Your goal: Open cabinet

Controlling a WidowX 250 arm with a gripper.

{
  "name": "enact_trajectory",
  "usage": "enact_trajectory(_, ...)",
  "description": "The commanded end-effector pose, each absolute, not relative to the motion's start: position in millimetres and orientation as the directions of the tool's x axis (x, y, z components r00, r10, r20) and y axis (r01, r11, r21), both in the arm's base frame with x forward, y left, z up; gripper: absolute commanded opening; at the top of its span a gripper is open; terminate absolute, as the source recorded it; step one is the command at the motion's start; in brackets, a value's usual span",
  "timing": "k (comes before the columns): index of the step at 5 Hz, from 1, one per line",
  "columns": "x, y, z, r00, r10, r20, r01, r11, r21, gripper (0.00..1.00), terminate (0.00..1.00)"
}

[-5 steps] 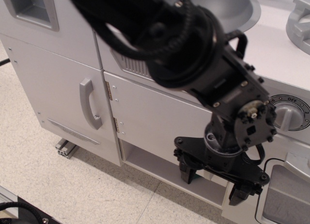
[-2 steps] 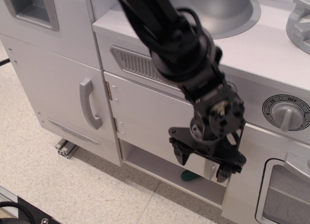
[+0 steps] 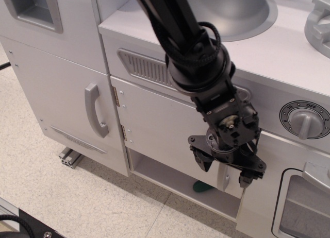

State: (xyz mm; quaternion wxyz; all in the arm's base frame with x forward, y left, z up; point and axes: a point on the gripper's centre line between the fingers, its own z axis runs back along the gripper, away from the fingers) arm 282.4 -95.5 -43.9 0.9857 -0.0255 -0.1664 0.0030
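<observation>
The cabinet door point(image 3: 165, 127) is a wide flat pale-grey panel under the sink, with two small metal hinges point(image 3: 116, 96) on its left edge. It looks shut. Its curved silver-grey handle point(image 3: 225, 178) stands at the door's right edge. My black gripper point(image 3: 223, 170) points down at the door front, open, with one finger on each side of the handle. I cannot tell whether the fingers point(image 3: 200, 159) touch it. The arm hides the door's upper right part.
A taller grey door with a handle point(image 3: 96, 110) stands to the left. An open shelf under the cabinet door holds a green thing point(image 3: 199, 187). A dial knob point(image 3: 306, 120) and a windowed door point(image 3: 304, 209) are at the right, and the sink bowl point(image 3: 234, 9) is above.
The arm has moved away from the camera and in toward the cabinet door. The gripper has shifted from the lower right to sit open around the door's handle.
</observation>
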Motion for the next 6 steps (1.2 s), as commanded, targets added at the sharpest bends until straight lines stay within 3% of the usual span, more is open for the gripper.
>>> enact_trajectory(1,306.3,-100.5,-36.0,0.926,0.03,0.377,-0.01,0.999,-0.053,1.0,0.0)
enact_trajectory(2,304.0,-99.8,-35.9,0.93,0.037,0.365,-0.014,0.998,-0.066,0.0,0.0)
enact_trajectory(4,286.0,-96.3,-33.2,0.931,0.01,0.366,0.015,0.998,-0.066,0.0,0.0)
enact_trajectory(6,244.3,-81.3,-29.7,0.934,-0.071,0.351,0.095,0.994,-0.05,0.0,0.0)
